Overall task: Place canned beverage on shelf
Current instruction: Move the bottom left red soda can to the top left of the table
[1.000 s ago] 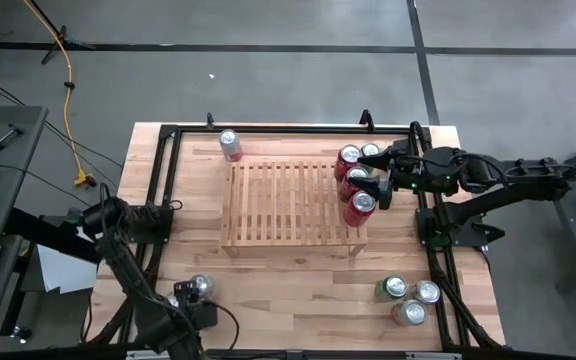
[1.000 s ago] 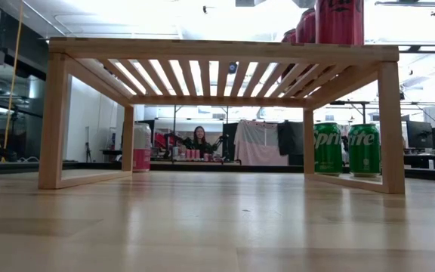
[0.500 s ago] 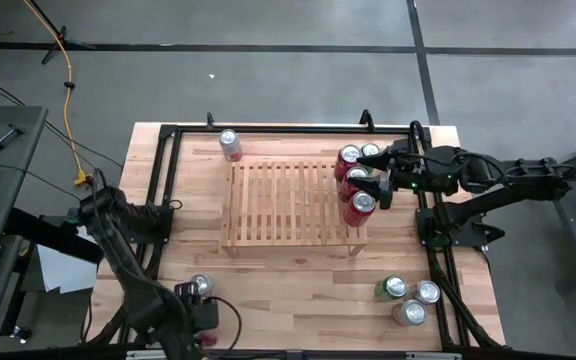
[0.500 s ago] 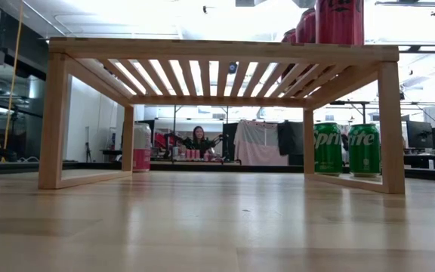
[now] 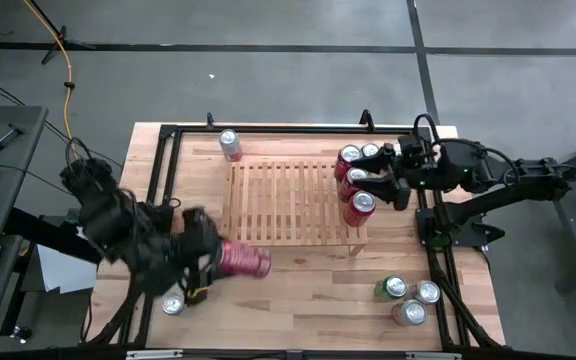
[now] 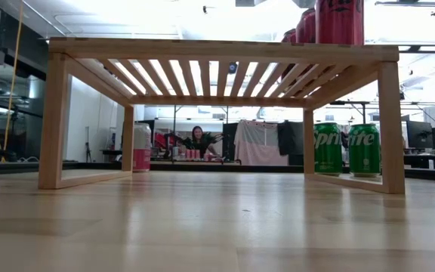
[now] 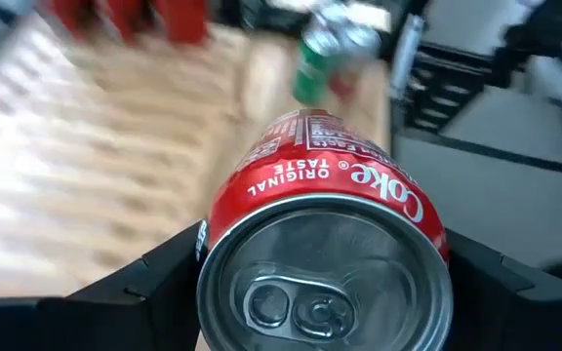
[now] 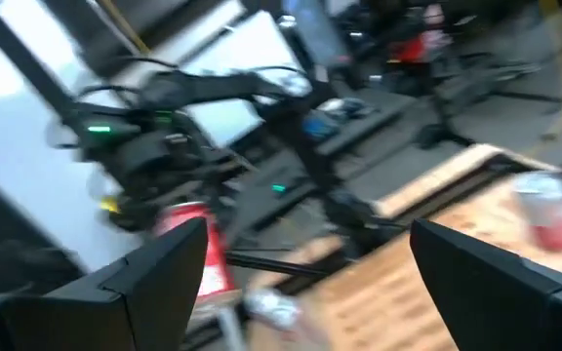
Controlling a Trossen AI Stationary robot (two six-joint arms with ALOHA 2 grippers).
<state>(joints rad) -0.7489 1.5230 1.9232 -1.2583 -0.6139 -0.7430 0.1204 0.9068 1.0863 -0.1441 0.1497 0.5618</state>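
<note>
Coke can (image 5: pixel 243 261) lies sideways, clamped in the left gripper (image 5: pixel 208 262), near-left of the shelf (image 5: pixel 286 202); I'd tip it upright over free slats; right gripper (image 5: pixel 386 180) empty, jaws apart, beside the shelved cans.

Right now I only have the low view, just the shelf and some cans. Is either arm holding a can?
Observer: Yes. The left end effector grips a red Coke can, held sideways just off the shelf's left end.
Operator: And the right end effector?
Observer: The right end effector is open and empty, beside the three red cans along the shelf's right edge.
Operator: Any room on top?
Observer: Yes, the slats left of those cans are bare.
</note>
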